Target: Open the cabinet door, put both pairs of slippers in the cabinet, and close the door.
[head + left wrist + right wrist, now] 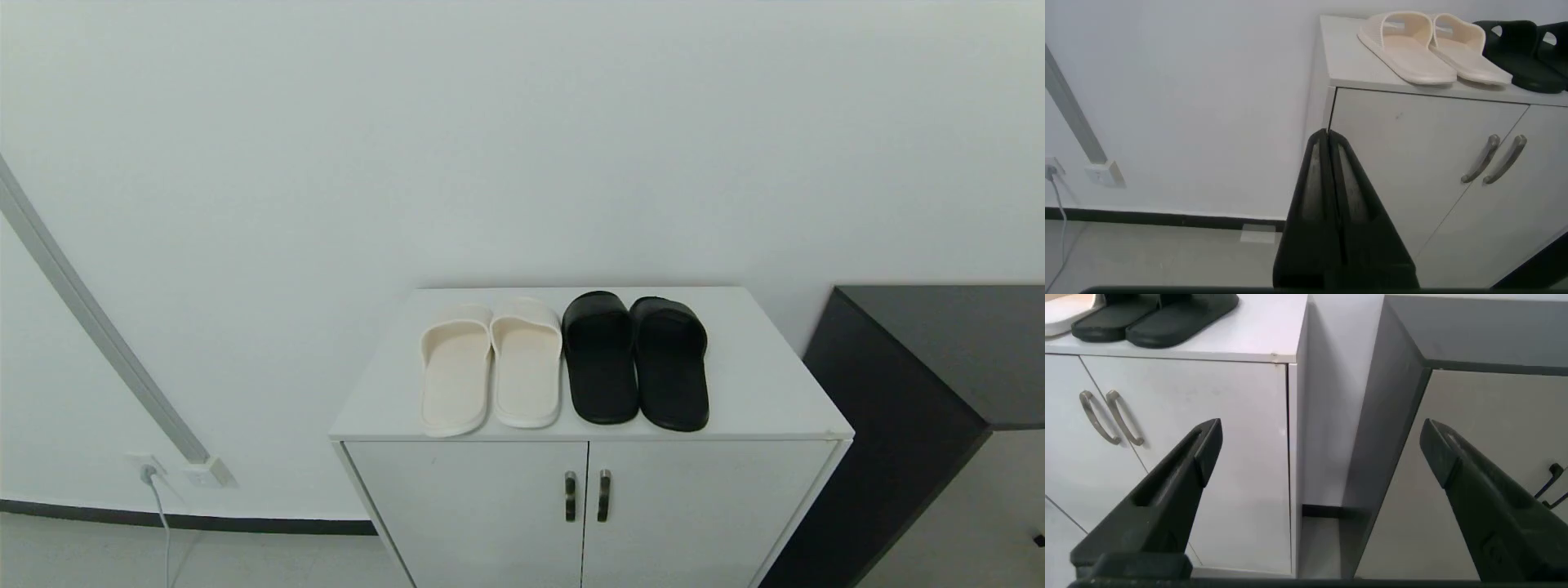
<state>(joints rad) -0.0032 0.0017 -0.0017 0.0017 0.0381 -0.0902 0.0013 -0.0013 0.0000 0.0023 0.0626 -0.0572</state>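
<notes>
A white pair of slippers and a black pair of slippers lie side by side on top of a white two-door cabinet. Both doors are closed, with two metal handles at the middle seam. My left gripper is shut, low and off the cabinet's left front corner; the white slippers and handles lie beyond it. My right gripper is open, in front of the cabinet's right edge. There the black slippers and handles show.
A dark grey cabinet stands just right of the white one, with a narrow gap between them. On the left wall are a slanted cable duct, a socket and a hanging cord. Bare floor lies left of the cabinet.
</notes>
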